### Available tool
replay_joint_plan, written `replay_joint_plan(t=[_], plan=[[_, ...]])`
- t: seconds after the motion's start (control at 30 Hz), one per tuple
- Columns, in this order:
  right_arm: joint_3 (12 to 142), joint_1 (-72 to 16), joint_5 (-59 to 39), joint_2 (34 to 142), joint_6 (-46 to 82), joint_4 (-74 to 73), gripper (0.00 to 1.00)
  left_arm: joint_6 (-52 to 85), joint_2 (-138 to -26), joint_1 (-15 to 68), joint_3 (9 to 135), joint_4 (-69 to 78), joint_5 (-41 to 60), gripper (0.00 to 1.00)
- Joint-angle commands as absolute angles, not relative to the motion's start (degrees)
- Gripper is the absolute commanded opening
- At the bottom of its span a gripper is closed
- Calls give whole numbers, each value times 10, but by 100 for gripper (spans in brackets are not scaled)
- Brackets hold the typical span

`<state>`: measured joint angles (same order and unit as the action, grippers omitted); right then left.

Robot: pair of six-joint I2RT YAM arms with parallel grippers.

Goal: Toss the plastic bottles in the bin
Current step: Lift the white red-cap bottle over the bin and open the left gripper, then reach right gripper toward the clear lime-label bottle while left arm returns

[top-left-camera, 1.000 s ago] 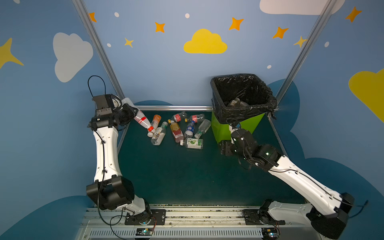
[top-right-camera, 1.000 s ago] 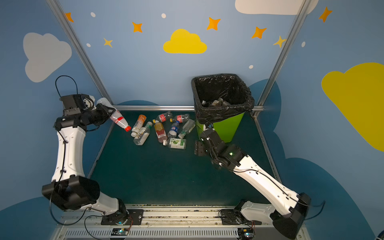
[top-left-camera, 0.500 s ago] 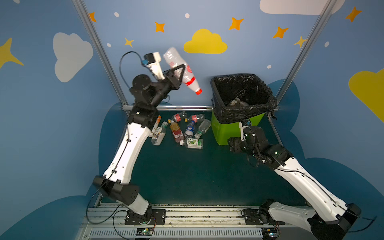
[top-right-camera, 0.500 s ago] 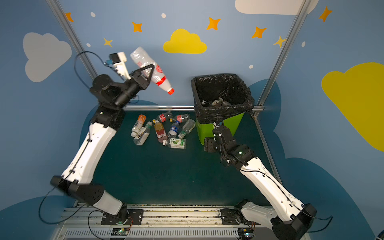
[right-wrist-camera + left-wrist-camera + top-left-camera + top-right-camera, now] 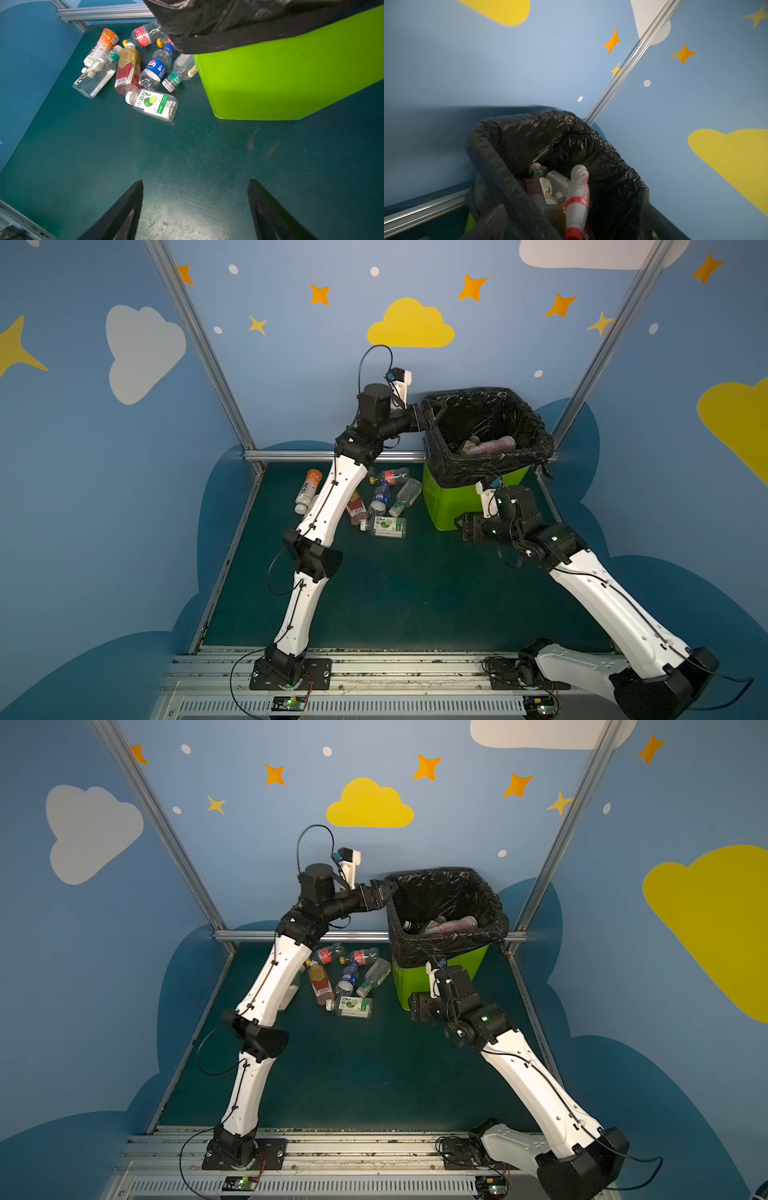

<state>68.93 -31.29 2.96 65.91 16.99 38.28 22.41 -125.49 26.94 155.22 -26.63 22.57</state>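
The lime-green bin (image 5: pixel 451 506) (image 5: pixel 419 982) (image 5: pixel 291 72) with its black bag (image 5: pixel 550 128) stands at the back right. My left gripper (image 5: pixel 434 412) (image 5: pixel 382 890) hangs open at the bin's left rim with nothing in it. A milky bottle with a red cap and red band (image 5: pixel 577 199) (image 5: pixel 492 444) (image 5: pixel 457 923) lies inside on other bottles. Several plastic bottles (image 5: pixel 384 506) (image 5: pixel 347 982) (image 5: pixel 135 66) lie on the floor left of the bin. My right gripper (image 5: pixel 195 182) (image 5: pixel 463 526) (image 5: pixel 415 1006) is open and well above bare floor in front of the bin.
The lime-label bottle (image 5: pixel 152 104) lies nearest my right gripper. My left arm's forearm (image 5: pixel 332 497) crosses above the pile's left side. An aluminium rail (image 5: pixel 299 455) and slanted posts (image 5: pixel 199 344) bound the dark green floor (image 5: pixel 187 155) at the back.
My left arm swung right and up from the pile's left side to the bin's rim and its jaws opened; the red-capped bottle now lies in the bin. The right arm moved slightly right.
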Motion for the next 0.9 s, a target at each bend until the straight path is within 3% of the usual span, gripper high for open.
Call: replay_joint_plan(t=[0.0, 0.23, 0.5, 0.73, 0.87], plan=[[703, -311, -6, 665, 154, 386, 80, 174, -1133, 274, 1477, -293, 149, 100], [725, -317, -85, 701, 153, 388, 80, 219, -980, 211, 1239, -394, 66, 100], [778, -375, -189, 808, 53, 403, 80, 314, -779, 160, 844, -386, 36, 100], [889, -419, -164, 920, 33, 430, 80, 391, -687, 136, 691, -391, -1, 100], [962, -433, -152, 998, 10, 442, 82, 414, -657, 88, 647, -388, 55, 100]])
